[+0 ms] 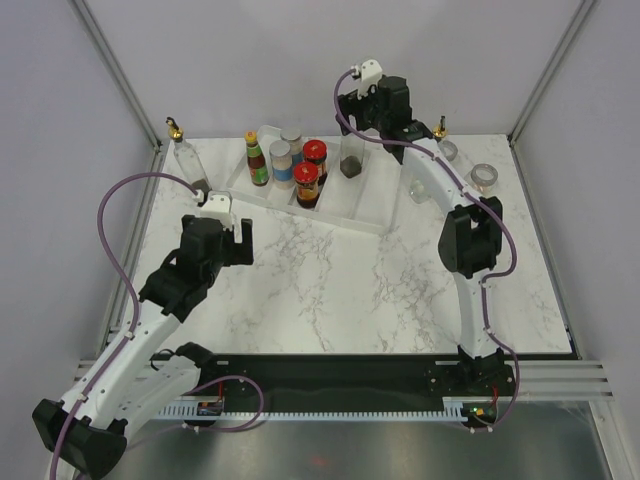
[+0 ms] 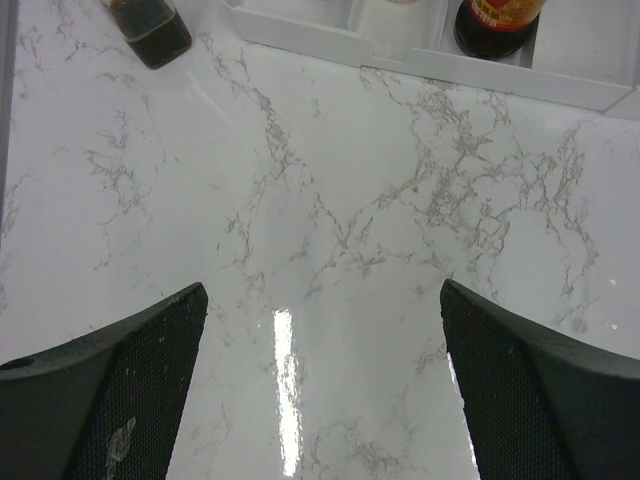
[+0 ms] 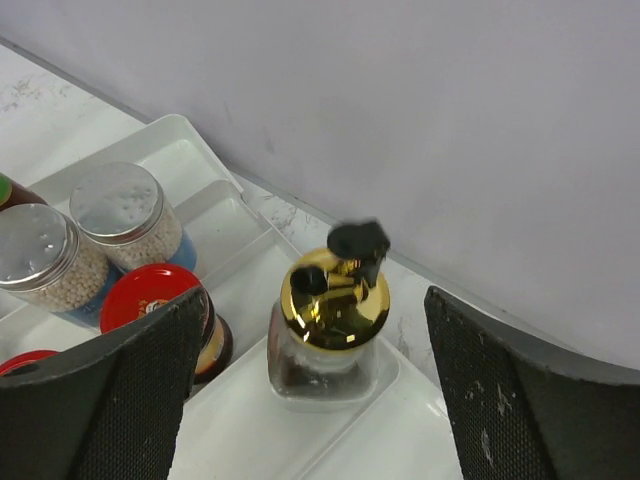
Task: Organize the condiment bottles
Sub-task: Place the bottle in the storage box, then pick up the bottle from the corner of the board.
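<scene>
Inside the white tray (image 1: 335,205) stand an orange-capped sauce bottle (image 1: 257,160), two silver-lidded spice jars (image 1: 281,163) (image 3: 125,205) and two red-lidded jars (image 1: 306,183) (image 3: 150,295). At the tray's right end stands a glass cruet (image 1: 352,160) (image 3: 320,365) with a gold cap. My right gripper (image 1: 365,130) (image 3: 315,295) hangs open above this cruet, a finger on each side and neither touching it. A second cruet (image 1: 185,155) (image 2: 150,30) stands on the marble left of the tray. Over bare marble in front of the tray, my left gripper (image 1: 238,230) (image 2: 322,290) is open and holds nothing.
A third gold-spouted cruet (image 1: 440,130) and some small glass jars (image 1: 484,177) stand at the back right, partly behind the right arm. The tray's front wall (image 2: 330,40) and a dark jar (image 2: 495,25) lie ahead of the left gripper. Walls enclose the back and sides.
</scene>
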Controlling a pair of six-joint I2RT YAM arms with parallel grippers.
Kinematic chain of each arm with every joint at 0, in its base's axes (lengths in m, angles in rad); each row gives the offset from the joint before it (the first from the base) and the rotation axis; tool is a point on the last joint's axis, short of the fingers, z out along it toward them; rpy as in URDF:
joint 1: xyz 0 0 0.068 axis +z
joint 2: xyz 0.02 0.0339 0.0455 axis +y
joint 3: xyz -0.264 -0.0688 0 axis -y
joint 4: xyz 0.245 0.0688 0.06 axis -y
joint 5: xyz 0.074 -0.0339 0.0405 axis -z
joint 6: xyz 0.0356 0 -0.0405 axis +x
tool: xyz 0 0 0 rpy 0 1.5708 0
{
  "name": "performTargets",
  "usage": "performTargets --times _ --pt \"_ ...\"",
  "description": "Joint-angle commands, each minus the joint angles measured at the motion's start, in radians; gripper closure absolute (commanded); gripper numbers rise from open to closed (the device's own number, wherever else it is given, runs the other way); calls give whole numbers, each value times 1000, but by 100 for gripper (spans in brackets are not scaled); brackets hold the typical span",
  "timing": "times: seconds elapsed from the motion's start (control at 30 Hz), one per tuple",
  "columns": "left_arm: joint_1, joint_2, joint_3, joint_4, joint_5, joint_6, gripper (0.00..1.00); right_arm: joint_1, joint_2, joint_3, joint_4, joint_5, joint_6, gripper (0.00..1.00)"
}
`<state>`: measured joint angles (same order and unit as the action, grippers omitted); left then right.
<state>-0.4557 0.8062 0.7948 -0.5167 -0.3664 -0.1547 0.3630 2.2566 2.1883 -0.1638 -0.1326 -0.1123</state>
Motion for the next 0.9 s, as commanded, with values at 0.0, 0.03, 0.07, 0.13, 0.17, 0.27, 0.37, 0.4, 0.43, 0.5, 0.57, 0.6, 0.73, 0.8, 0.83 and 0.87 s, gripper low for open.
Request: performTargets --times 0.0,0.03,0.07,0.13,0.17,0.27,0.37,0.4,0.43,0.5,0.57,0.6,0.73,0.8,0.83,0.87 --pt "2 1 -5 41 -29 20 0 4 -132 -34 46 27 -21 5" --pt "2 -2 -3 43 -23 18 0 4 -153 -73 44 27 -32 5" --pt "2 -2 -3 41 -20 12 0 5 -176 -97 43 13 -38 3" --pt "3 -9 1 44 -16 -11 0 4 -259 -183 44 4 -55 2" --pt "3 -10 3 53 -13 -22 0 4 -322 -214 47 -8 -59 2" --pt "15 -13 0 73 4 -42 0 4 -416 -341 50 -30 -70 2" --pt "46 2 1 95 49 -58 0 5 -528 -450 50 -45 -64 2" --pt "75 10 10 96 64 -72 0 4 -582 -478 49 -61 -63 2" --pt "93 17 17 96 105 -80 0 4 -612 -537 44 -68 -58 2" --pt "155 42 35 95 151 -109 0 4 -708 -605 30 -109 -43 2" --pt "207 65 49 96 239 -129 8 4 -782 -732 26 -156 -32 2" --pt "265 74 63 98 272 -152 19 2 -857 -778 23 -180 -18 2" --pt "370 152 112 106 356 -177 83 2 -1044 -1045 9 -329 -21 2" --pt "397 223 148 106 339 -177 85 2 -1148 -1119 -8 -364 -56 2" --pt "408 247 161 107 330 -177 80 2 -1179 -1178 -17 -375 -73 2" --pt "419 273 176 106 324 -177 61 2 -1207 -1203 -43 -390 -88 2"
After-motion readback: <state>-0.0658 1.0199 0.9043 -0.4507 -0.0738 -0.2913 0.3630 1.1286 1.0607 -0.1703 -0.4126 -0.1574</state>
